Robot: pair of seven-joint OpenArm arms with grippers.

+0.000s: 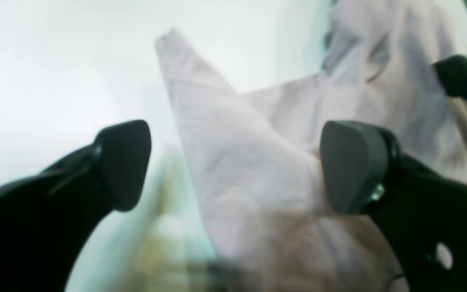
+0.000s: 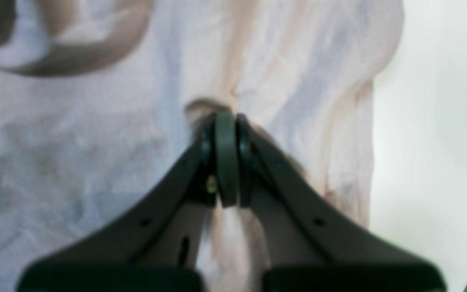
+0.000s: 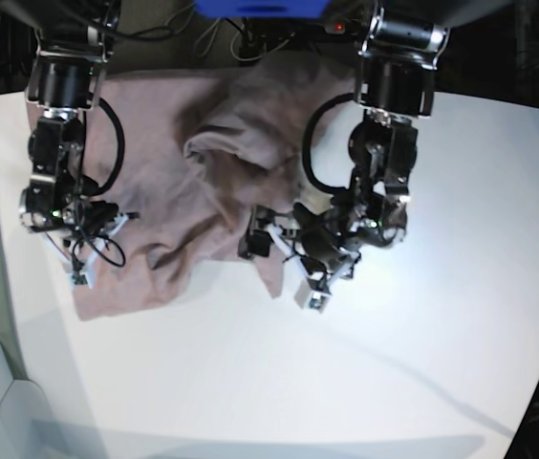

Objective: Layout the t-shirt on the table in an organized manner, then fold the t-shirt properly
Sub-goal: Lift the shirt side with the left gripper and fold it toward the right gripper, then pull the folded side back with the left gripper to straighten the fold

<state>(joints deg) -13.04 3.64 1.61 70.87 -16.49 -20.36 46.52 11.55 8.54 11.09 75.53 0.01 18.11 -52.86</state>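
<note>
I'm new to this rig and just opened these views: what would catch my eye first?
The crumpled t-shirt, bunched across the far left of the white table. Next, the right gripper, shut on a pinch of its fabric, at the shirt's left edge in the base view. The left gripper hangs open over a pointed flap near the table's middle.

The dusty mauve t-shirt [image 3: 183, 182] lies crumpled and wrinkled on the far left part of the white table [image 3: 394, 363], with one pointed corner [image 3: 274, 287] toward the table's middle.
</note>
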